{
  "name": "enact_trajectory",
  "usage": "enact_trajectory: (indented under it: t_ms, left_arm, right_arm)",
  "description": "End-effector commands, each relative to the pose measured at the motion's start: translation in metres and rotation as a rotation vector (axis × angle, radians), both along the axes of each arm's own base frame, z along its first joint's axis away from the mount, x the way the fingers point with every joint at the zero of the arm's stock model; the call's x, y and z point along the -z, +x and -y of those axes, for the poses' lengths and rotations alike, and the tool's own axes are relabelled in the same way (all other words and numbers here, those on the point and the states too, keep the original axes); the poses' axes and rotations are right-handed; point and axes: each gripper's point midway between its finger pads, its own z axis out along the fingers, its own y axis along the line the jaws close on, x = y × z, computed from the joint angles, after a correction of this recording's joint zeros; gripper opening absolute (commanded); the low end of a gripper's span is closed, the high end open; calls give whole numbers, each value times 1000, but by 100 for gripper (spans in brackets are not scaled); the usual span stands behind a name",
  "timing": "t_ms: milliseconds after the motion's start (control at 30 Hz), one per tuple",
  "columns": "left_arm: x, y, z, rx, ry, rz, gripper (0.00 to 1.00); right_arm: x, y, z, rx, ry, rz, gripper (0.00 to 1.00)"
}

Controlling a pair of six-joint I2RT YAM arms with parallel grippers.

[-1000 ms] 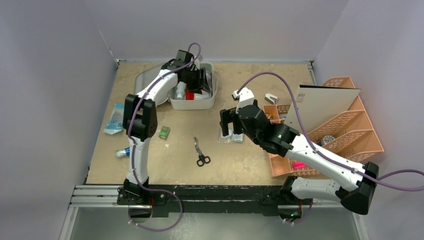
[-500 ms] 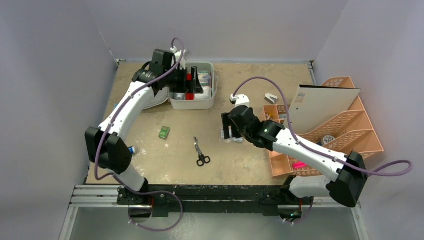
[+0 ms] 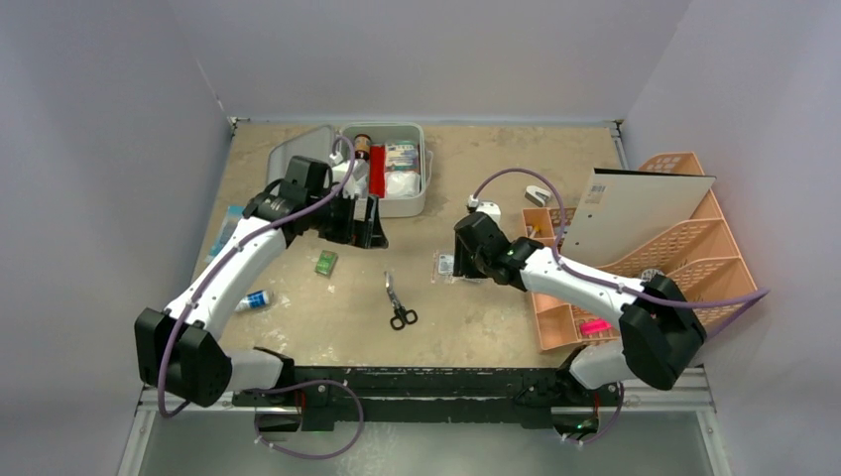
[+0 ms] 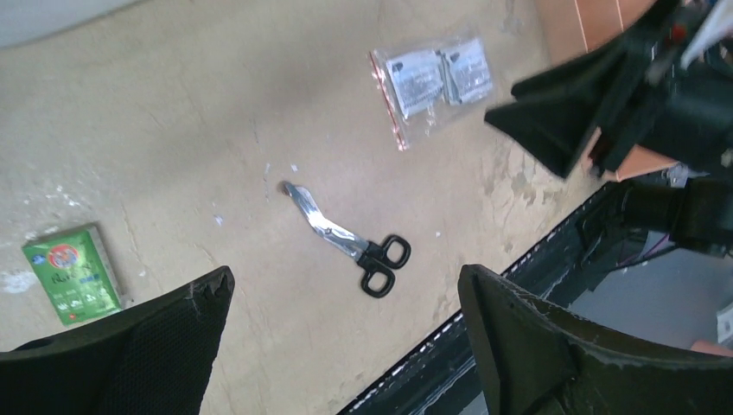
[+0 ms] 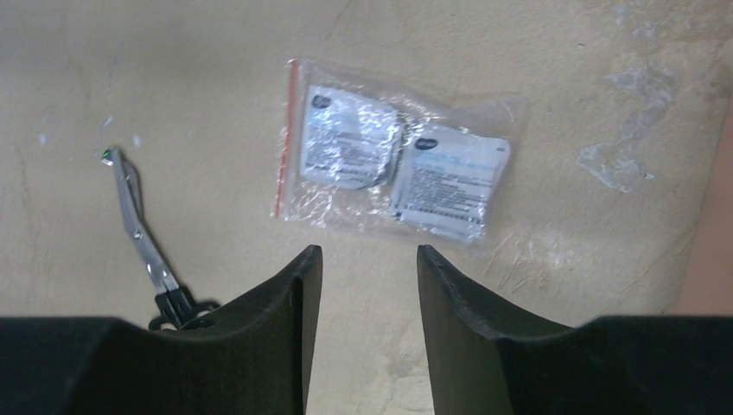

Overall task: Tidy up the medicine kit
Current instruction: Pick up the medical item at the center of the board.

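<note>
Right now I am hovering my right end effector (image 5: pixel 367 252) over the desk (image 5: pixel 130 78), fingers partway apart and gripping nothing. The clear zip bag (image 5: pixel 393 164) of packets is lying flat just ahead of its tips, with the scissors (image 5: pixel 143 233) off to its left. I judge the bag to be my pickup. It looks thin and slippery, so I am planning to come down square and pinch a raised edge rather than scrape the desk. My left end effector (image 3: pixel 364 233) is hanging released and empty. The medicine kit (image 3: pixel 405 209) is sitting just behind it, lid open, with room showing for the bag.
</note>
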Motion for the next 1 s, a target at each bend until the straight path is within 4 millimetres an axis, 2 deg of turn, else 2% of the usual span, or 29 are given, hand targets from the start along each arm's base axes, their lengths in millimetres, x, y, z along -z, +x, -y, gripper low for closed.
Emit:
enact_trajectory:
  t_ms: [0, 133, 333, 500, 633, 800, 967]
  left_arm:
    - [-6, -4, 5, 67, -46, 122, 100]
    - [-12, -4, 0, 55, -45, 131, 100]
    - [-1, -5, -15, 0, -3, 106, 100]
    - [-1, -10, -3, 53, -66, 80, 100]
    - [2, -11, -3, 60, -72, 53, 100]
    - [13, -10, -17, 13, -12, 26, 100]
    - [13, -11, -17, 21, -13, 37, 100]
  right_arm:
    - [9, 12, 4, 84, 58, -35, 45]
    - [17, 15, 12, 121, 56, -54, 40]
    - [25, 17, 29, 190, 5, -60, 37]
    - [36, 15, 41, 225, -45, -67, 37]
    - [48, 14, 48, 240, -75, -82, 37]
    - [61, 15, 52, 258, -79, -88, 35]
    - [76, 14, 52, 257, -87, -116, 35]
